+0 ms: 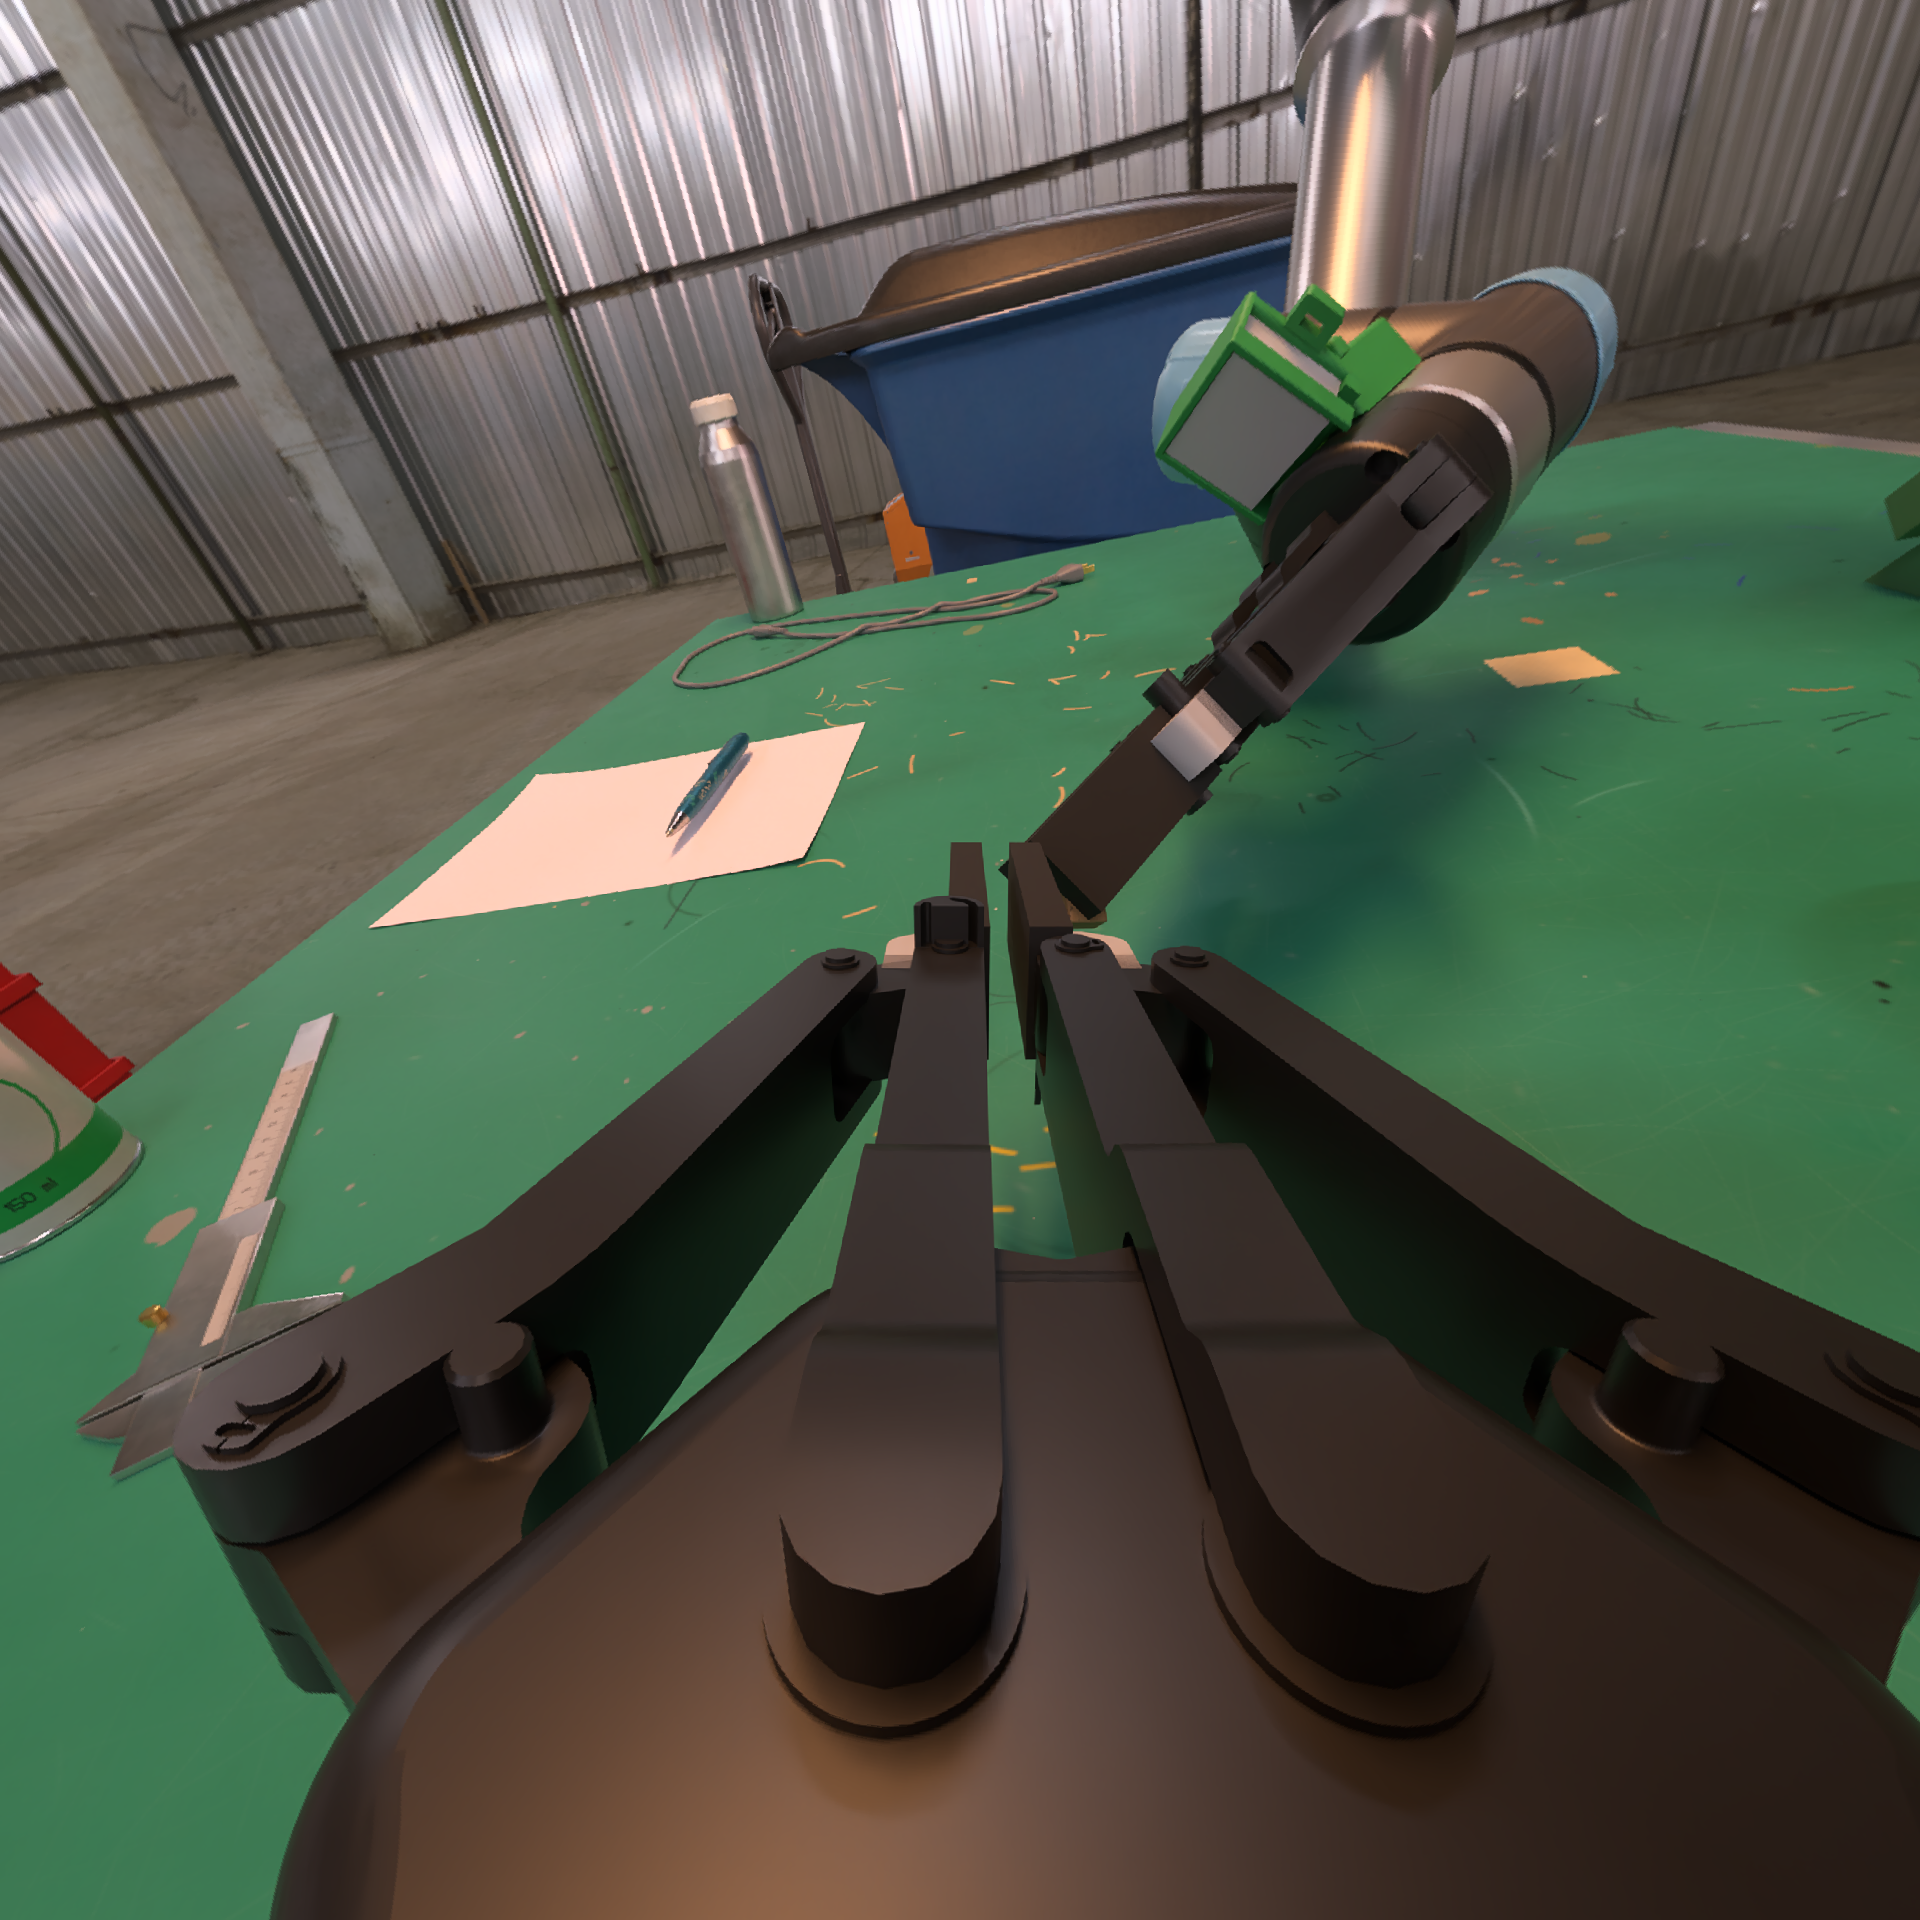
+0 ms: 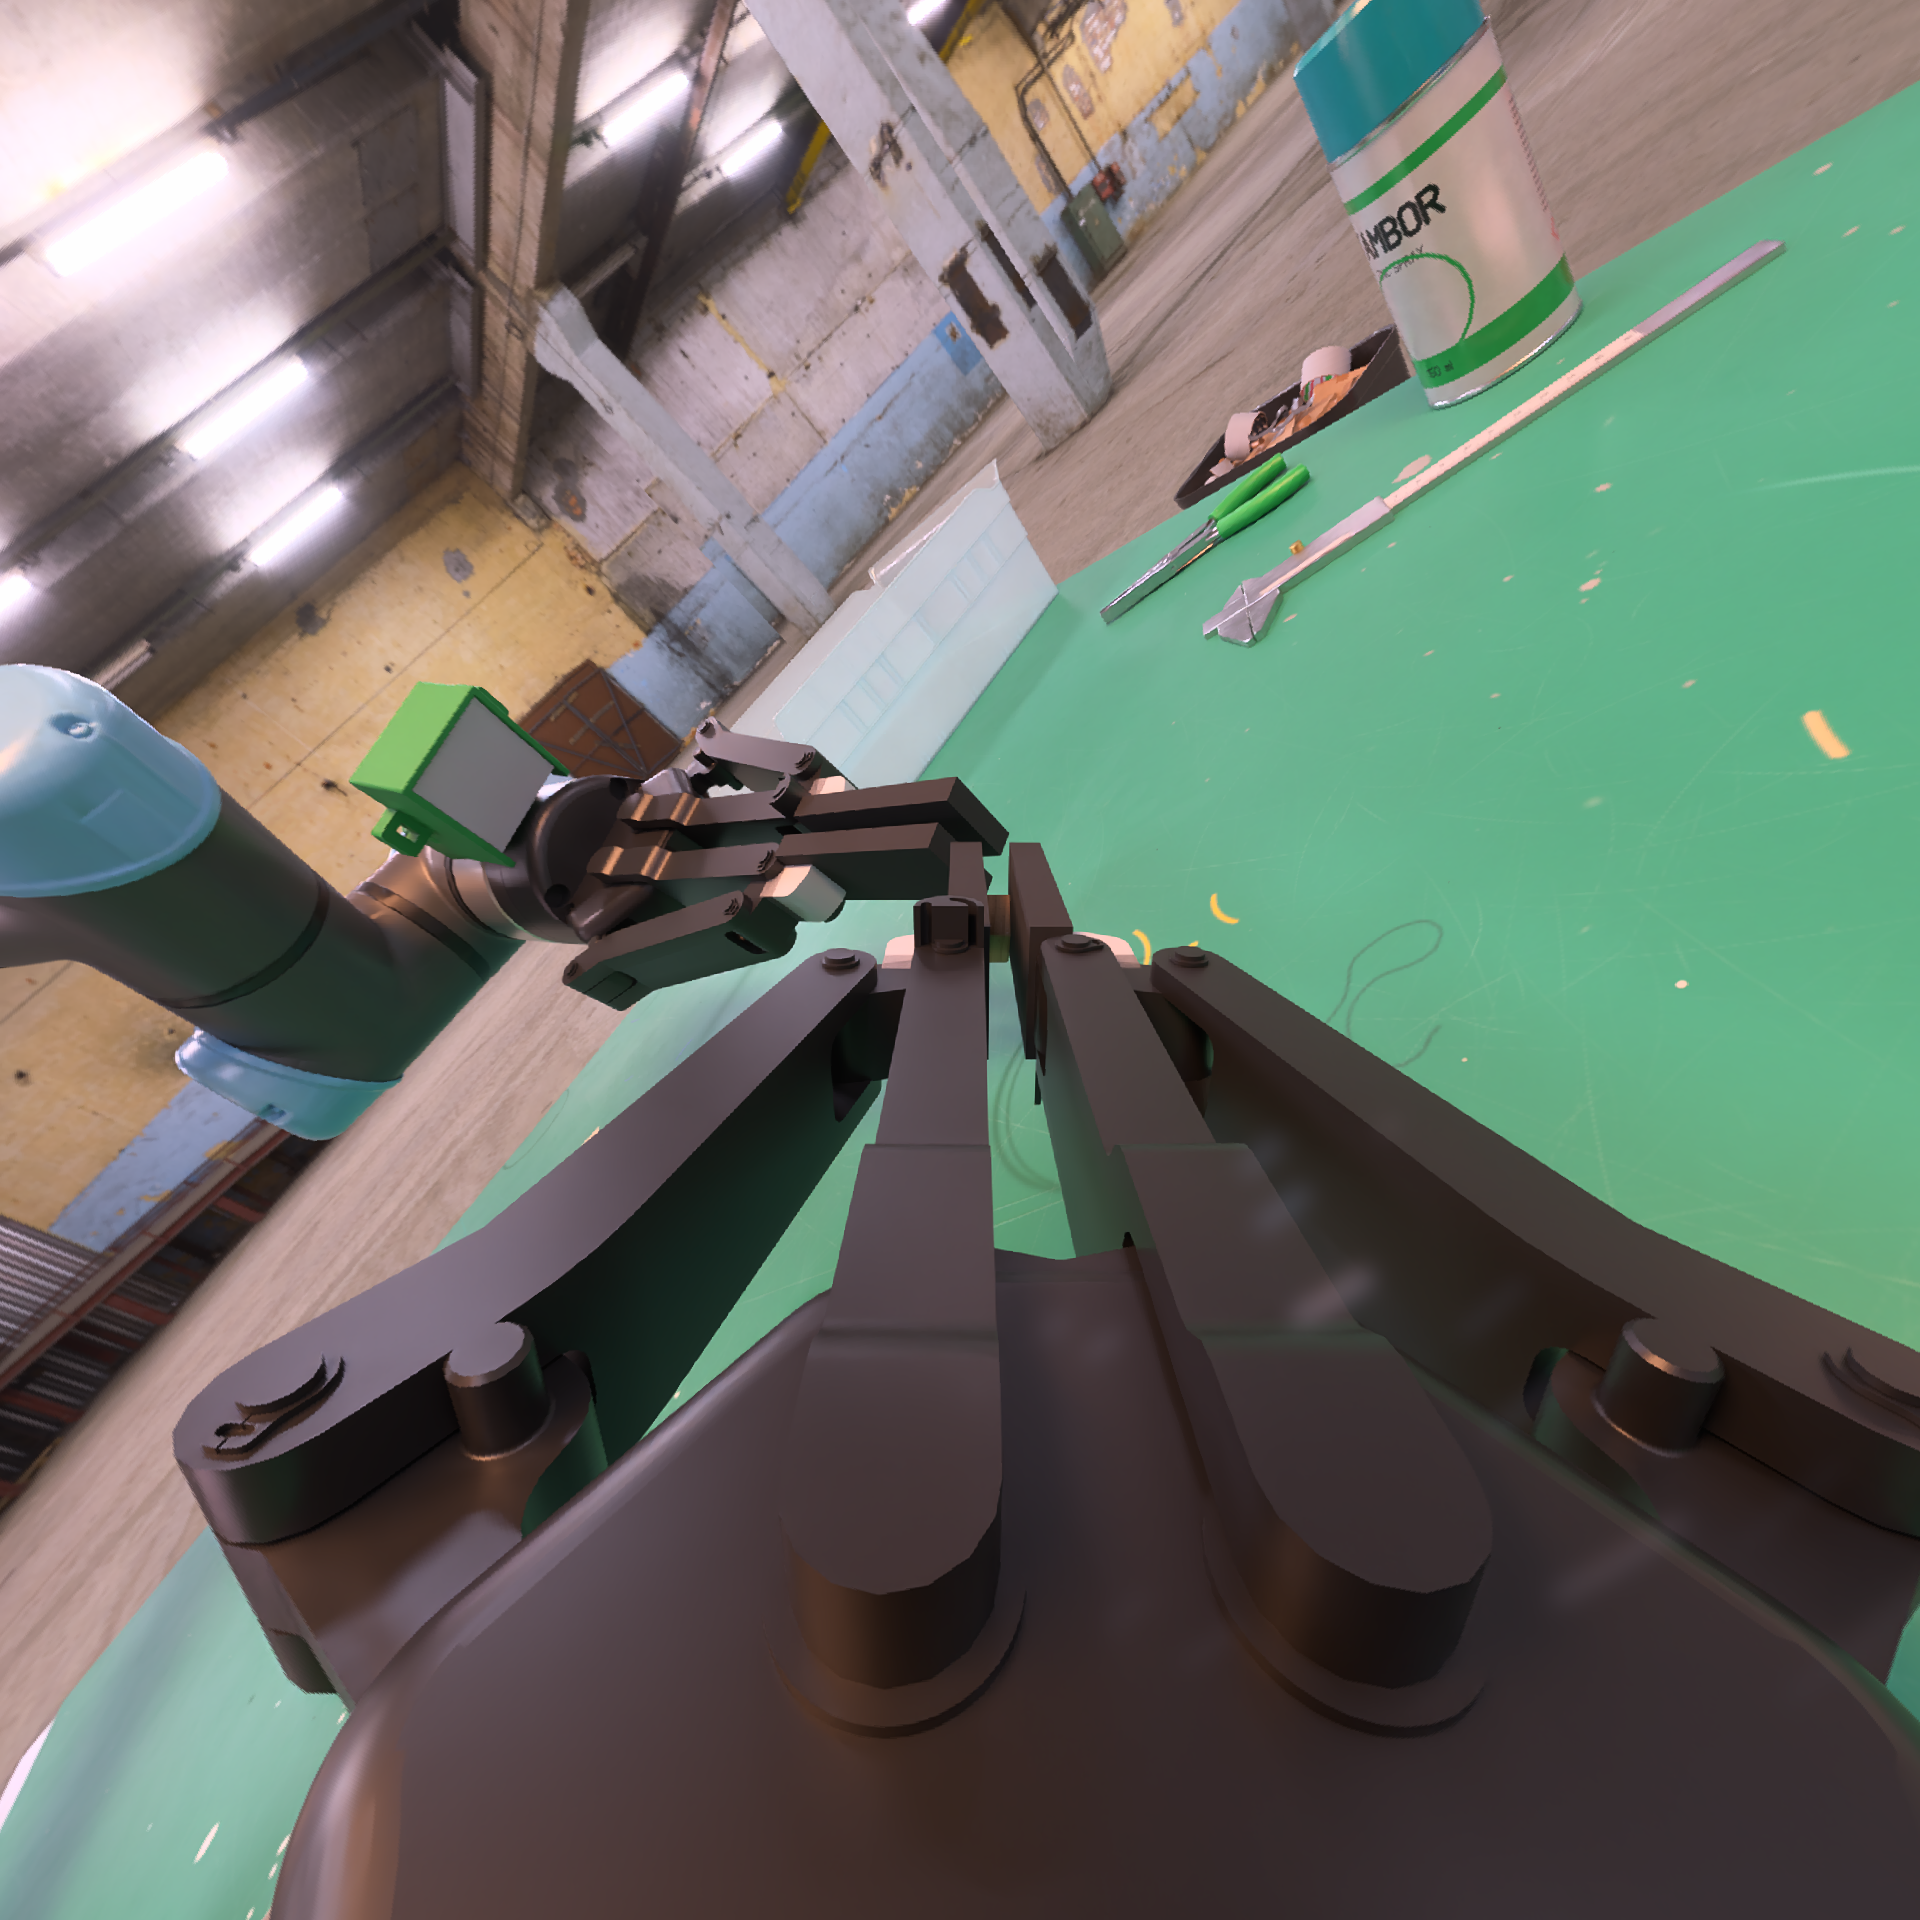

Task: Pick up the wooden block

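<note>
Dark left gripper (image 1: 995,883) and right gripper (image 2: 995,883) both pinched together, tips meeting low over green table (image 1: 1455,987).

On your green table (image 1: 1558,1039) a white sheet of paper (image 1: 582,842) lies flat with a dark blue pen (image 1: 709,781) resting on it. Beyond the sheet you see a grey cord (image 1: 862,629) looped near the far edge, and a silver bottle with a white cap (image 1: 743,509) standing upright beside it. Behind the table sits a blue bin (image 1: 1049,416). A steel caliper (image 2: 1455,457) lies near one edge, just beside a spray can (image 2: 1449,197) with green bands. Near them lie green-handled pliers (image 2: 1216,535) and a dark tray (image 2: 1288,416) holding rolls of tape.
</note>
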Tool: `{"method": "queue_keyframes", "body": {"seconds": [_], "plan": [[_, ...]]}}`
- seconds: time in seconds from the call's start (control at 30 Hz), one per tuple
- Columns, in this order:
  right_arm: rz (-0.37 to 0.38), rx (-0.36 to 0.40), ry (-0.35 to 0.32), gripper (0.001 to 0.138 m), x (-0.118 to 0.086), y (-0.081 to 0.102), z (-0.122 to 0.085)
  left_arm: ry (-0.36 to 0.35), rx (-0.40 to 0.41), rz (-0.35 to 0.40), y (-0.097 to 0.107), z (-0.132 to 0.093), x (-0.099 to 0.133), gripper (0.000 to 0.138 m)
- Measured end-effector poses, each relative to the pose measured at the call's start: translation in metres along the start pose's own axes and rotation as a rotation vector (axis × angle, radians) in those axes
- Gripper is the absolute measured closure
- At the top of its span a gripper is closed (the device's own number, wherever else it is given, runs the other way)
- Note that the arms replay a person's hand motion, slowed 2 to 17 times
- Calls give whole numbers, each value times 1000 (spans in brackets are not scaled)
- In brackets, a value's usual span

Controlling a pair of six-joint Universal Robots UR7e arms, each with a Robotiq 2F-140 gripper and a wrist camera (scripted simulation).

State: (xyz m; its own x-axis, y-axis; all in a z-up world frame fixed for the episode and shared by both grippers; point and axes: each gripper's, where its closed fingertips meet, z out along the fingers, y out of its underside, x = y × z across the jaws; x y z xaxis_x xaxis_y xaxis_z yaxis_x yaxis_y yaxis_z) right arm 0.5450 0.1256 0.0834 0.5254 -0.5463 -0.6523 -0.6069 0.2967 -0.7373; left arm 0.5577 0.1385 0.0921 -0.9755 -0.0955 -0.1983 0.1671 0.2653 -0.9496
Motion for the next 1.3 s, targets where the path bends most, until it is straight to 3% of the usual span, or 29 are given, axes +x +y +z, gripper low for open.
{"method": "queue_keyframes", "body": {"seconds": [0.37, 0.63, 0.77, 0.97, 1.13, 1.3], "plan": [[-49, -16, 32, 132, 2, 2, -2, -7, -23, 13, 2, 2, 2, 131], [-83, -49, 58, 132, 7, 6, -3, 1, -40, -20, 5, 4, 2, 132], [-154, -142, 101, 132, 14, 15, -6, 9, -40, -55, 6, 4, 1, 132], [-313, -368, 174, 132, 31, 39, -15, 29, -10, -124, 2, 2, -2, 131], [-451, -441, 237, 132, 42, 45, -20, 64, 20, -195, -1, 0, -3, 131], [-479, -521, 228, 132, 45, 55, -25, 98, 44, -250, -4, -1, -3, 131]]}}
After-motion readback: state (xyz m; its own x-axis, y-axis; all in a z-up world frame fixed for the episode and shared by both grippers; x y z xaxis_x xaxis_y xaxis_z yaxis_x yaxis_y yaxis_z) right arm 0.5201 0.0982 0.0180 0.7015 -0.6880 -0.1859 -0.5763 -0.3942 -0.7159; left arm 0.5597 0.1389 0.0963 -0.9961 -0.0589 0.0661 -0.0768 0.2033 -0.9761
